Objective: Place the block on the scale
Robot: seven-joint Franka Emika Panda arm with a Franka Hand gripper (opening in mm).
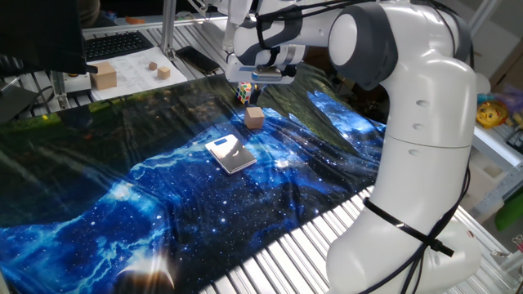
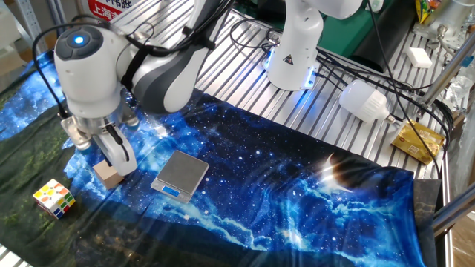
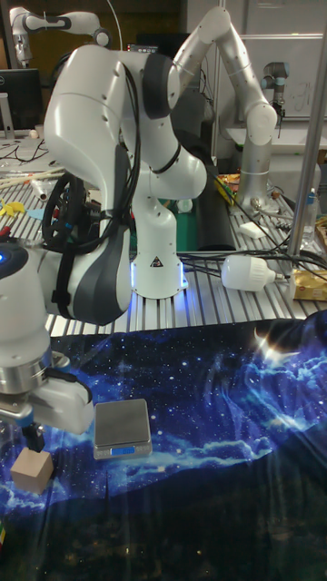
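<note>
In one fixed view, the gripper [image 1: 255, 79] hangs above the block [image 1: 255, 118], which sits free on the surface beside the scale [image 1: 230, 153]; its fingers are too small to read. The other fixed view shows the fingers [image 2: 116, 145] apparently above the block [image 2: 107, 175]. The tall view [image 3: 32, 470] shows them shut. This looks like the approach, but the fingers must open before they can straddle the block.
</note>
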